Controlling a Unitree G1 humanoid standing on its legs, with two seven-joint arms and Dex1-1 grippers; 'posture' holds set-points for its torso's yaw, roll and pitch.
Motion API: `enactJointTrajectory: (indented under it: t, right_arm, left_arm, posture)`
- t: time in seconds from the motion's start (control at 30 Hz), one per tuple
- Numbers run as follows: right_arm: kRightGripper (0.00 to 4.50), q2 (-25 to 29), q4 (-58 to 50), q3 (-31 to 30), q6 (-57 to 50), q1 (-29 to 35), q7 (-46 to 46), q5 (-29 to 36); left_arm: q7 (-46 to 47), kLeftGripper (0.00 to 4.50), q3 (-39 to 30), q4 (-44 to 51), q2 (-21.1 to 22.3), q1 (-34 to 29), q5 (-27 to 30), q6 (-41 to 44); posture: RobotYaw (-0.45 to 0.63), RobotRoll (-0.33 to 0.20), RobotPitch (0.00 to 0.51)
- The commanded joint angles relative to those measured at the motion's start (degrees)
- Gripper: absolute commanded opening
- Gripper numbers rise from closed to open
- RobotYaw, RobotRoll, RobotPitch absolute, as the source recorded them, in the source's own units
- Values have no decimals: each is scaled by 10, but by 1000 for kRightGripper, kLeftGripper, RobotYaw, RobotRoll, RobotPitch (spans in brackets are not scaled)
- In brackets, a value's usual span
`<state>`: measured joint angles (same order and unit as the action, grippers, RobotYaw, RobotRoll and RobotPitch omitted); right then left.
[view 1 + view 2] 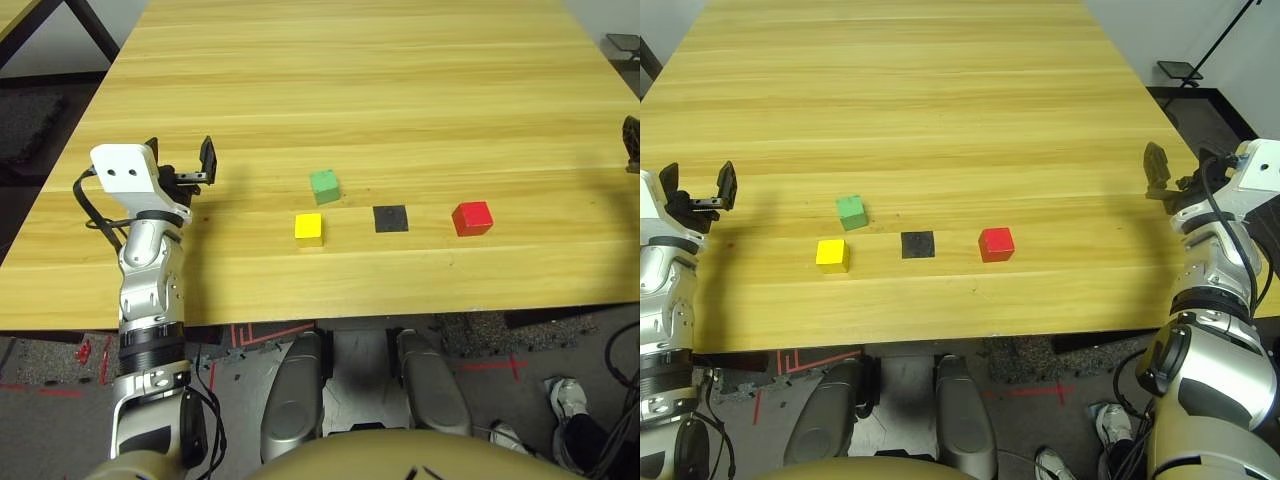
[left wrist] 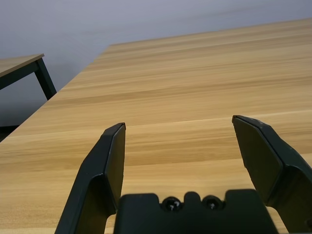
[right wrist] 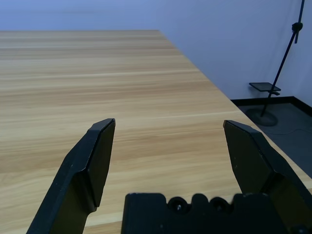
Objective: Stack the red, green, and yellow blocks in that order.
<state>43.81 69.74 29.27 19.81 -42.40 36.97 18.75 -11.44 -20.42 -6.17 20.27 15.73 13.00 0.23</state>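
Three small cubes sit apart near the table's front. The green block [image 1: 324,186] is a little farther back, the yellow block [image 1: 308,228] lies just in front of it, and the red block [image 1: 472,218] rests off to the right. My left gripper [image 1: 180,159] hovers open over the table's left side, well left of the yellow block, with nothing between its fingers [image 2: 109,161]. My right gripper [image 1: 1178,170] stands open at the table's right edge, far right of the red block, also empty.
A flat black square patch [image 1: 391,218] lies on the wooden table [image 1: 350,90] between the yellow and red blocks. A dark stand base [image 1: 1180,70] is on the floor beyond the right edge. Another table's corner [image 2: 22,68] stands to the left.
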Motion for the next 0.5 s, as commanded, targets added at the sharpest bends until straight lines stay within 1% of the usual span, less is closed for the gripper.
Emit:
enactJointTrajectory:
  t: [0.03, 0.13, 0.17, 0.2, 0.27, 0.33, 0.4, 0.47, 0.5]
  right_arm:
    - [4500, -2, 7, -4, -7, 7, 5, -3]
    - [4500, -2, 5, -14, -13, 6, 21, -9]
    - [4500, -2, 3, -18, -13, 0, 26, -11]
    - [4500, -2, 0, -25, -16, -9, 37, -13]
    - [4500, -2, -3, -36, -24, -21, 58, -16]
    - [4500, -1, -18, -64, -42, -31, 127, -26]
    - [4500, -3, -48, -105, -65, -30, 219, -39]
    - [4500, -10, -86, -136, -75, -18, 292, -42]
    - [4500, -12, -106, -149, -81, -13, 323, -41]
  left_arm:
    - [0, 4477, 2, -4, -7, -16, 2, -5]
    - [-13, 4477, 3, -5, -10, -30, 9, -12]
    - [-23, 4477, 2, 1, -5, -29, 16, -7]
    - [-39, 4477, -1, 12, 5, -26, 30, 3]
    - [-67, 4477, -6, 20, 18, -17, 58, 19]
    - [-139, 4477, 7, 47, 48, -6, 108, 57]
    - [-221, 4477, 30, 79, 88, 1, 147, 96]
    - [-281, 4477, 47, 98, 122, 5, 170, 125]
    - [-303, 4477, 55, 107, 138, 7, 181, 143]
  posture:
    - [110, -49, 145]
    - [123, -43, 141]
    - [120, -40, 155]
    - [121, -40, 156]
    - [125, -43, 143]
    - [151, -42, 118]
    - [165, -46, 122]
    - [165, -60, 127]
    - [164, -59, 126]
